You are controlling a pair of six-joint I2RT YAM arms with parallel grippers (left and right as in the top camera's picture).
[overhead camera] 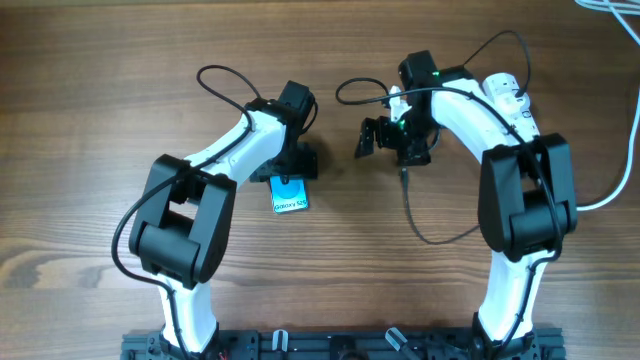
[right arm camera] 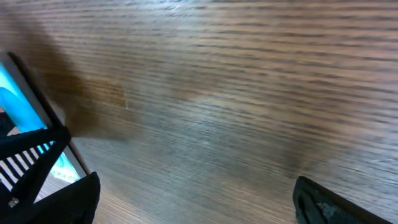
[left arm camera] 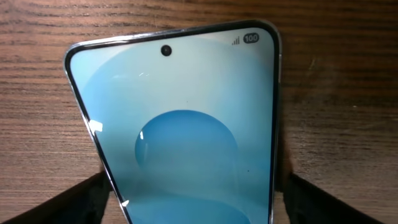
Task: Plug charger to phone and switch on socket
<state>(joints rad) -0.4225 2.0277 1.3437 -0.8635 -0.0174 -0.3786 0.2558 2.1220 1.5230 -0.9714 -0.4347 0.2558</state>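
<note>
Two grippers noted. Phone (overhead camera: pixel 290 197) flat on table (overhead camera: pixel 90 90), screen up, straddled by left gripper (left arm camera: pixel 196 179); pinching or clear of edges: cannot tell. Right gripper (overhead camera: pixel 368 140) spread wide, empty. Phone judged rigid, slick, glass fragile; hold by long edges, lightly.

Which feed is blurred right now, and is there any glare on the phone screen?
Right wrist: the table grain is smeared, and the phone edge at the left is soft. Left wrist: sharp, with the phone skewed into a trapezoid by the close angle and only small glints near its left edge. Overhead: crisp and evenly lit, with soft shadows beside the arms.
</note>
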